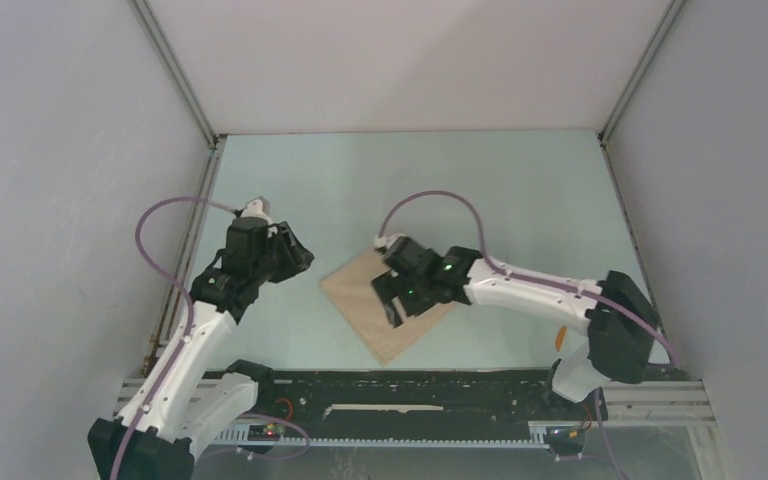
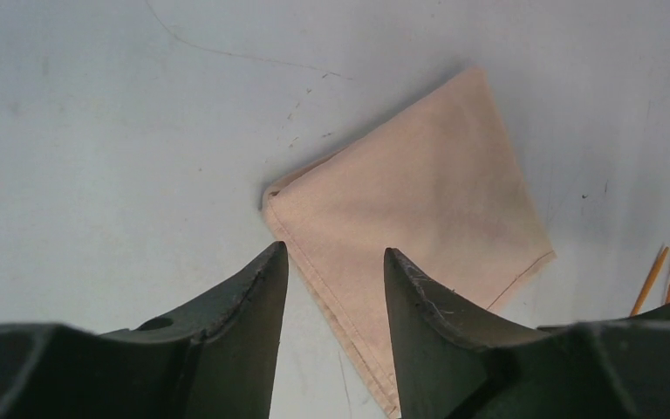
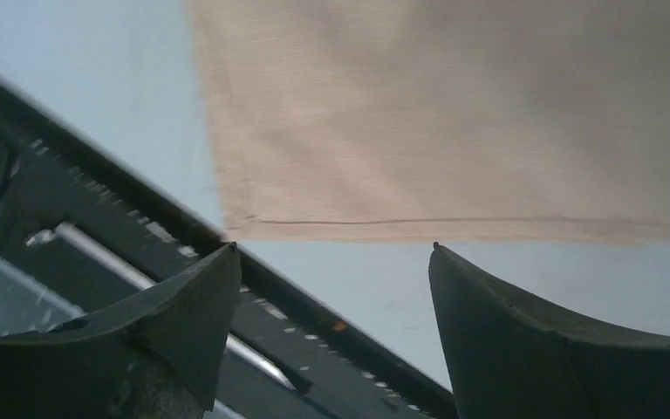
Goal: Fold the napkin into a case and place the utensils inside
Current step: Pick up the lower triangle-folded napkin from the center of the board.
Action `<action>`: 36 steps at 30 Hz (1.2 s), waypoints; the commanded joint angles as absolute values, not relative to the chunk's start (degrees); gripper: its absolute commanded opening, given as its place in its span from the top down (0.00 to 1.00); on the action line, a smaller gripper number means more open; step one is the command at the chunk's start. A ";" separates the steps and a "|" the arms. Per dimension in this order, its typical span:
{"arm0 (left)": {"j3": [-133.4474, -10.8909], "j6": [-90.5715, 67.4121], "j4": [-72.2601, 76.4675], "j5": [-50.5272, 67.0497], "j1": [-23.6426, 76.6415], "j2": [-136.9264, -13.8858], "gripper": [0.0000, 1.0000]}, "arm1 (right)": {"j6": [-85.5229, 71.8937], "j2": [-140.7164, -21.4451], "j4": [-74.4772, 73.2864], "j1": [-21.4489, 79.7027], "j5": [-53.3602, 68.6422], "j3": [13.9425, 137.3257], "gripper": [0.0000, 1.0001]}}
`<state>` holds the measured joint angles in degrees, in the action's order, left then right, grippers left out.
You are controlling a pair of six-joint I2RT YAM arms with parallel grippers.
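Observation:
The napkin [image 1: 358,287] is a beige-tan cloth lying flat as a folded diamond on the pale table; it also shows in the left wrist view [image 2: 419,192] and the right wrist view [image 3: 445,113]. My right gripper [image 1: 396,308] hovers over its near right part, open and empty [image 3: 333,246], with the cloth's hemmed edge just beyond the fingertips. My left gripper [image 1: 303,258] is open and empty [image 2: 333,249], left of the cloth by its left corner. The utensils [image 2: 663,275], two thin orange pieces, one with fork tines, lie right of the cloth, apart from it.
A black rail [image 1: 410,395] runs along the table's near edge, close below the napkin's near corner, and shows in the right wrist view [image 3: 96,201]. Grey walls enclose the table on the left, right and back. An orange bit [image 1: 560,338] peeks out beside the right arm.

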<state>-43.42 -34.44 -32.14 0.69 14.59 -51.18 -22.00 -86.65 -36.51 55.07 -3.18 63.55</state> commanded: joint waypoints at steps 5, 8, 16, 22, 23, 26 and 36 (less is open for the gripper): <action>-45.41 -31.31 -41.33 -4.73 13.81 -42.94 0.47 | -22.12 -104.69 -46.85 70.11 -1.32 80.89 0.10; -45.42 -31.00 -42.18 -5.02 13.80 -41.37 0.47 | -21.79 -108.72 -49.13 71.49 -1.21 83.56 0.10; -43.68 -31.60 -41.35 -2.55 13.80 -39.66 0.47 | -20.46 -113.80 -50.28 71.87 -2.01 85.92 0.12; -43.26 -31.60 -40.96 -2.03 13.80 -38.87 0.47 | -20.71 -116.66 -51.07 71.85 -3.40 86.64 0.20; -43.32 -31.54 -40.96 -1.96 13.81 -38.87 0.47 | -20.74 -117.19 -51.19 71.86 -3.72 86.73 0.21; -43.42 -31.43 -40.96 -2.02 13.80 -38.74 0.46 | -20.84 -118.34 -51.89 71.94 -5.17 87.20 0.24; -44.26 -31.15 -41.50 -2.52 13.80 -38.65 0.46 | -21.47 -121.57 -50.67 72.59 -8.47 85.57 0.46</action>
